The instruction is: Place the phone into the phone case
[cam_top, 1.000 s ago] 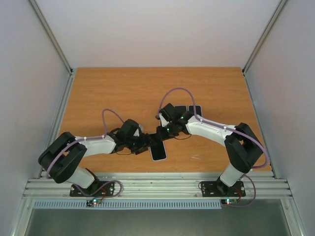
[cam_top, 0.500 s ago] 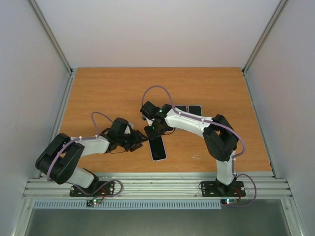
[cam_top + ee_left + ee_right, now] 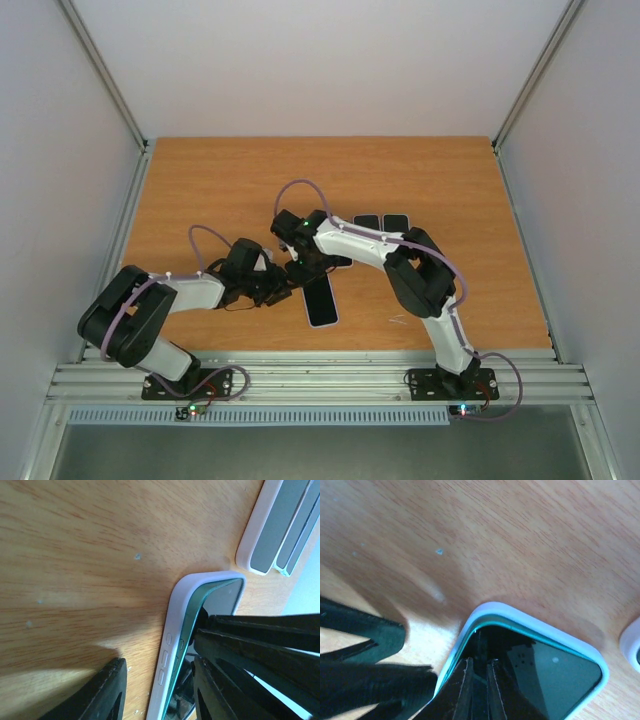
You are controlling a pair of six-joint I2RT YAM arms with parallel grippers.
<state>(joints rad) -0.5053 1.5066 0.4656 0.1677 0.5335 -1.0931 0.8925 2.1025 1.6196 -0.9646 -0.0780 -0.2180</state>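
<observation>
Both grippers have closed up a bit since a moment ago. My right arm has bent more and swung its tip left, onto the far end of the phone [image 3: 321, 300].

The phone lies face up in the white case [image 3: 172, 625], on the table [image 3: 200, 190] between my two arms. I think it is not all the way in yet. Its green edge looks a little high along one side.

The right gripper [image 3: 480, 662] is almost closed and holds nothing. Its tips sit together on the dark glass near a corner. I think I put them there to push that corner down into the case.

The left gripper [image 3: 159, 666] is part open. The long side of the case, the one with the buttons, runs between its fingers. I cannot tell if they touch it. I think they are there so the case does not slide when I push.

From above, the arms hide that end of the phone, so I cannot see how it sits. Only the left wrist view shows the high green edge and the buttons. It also shows the spares [image 3: 272, 530] lying apart from the case.
</observation>
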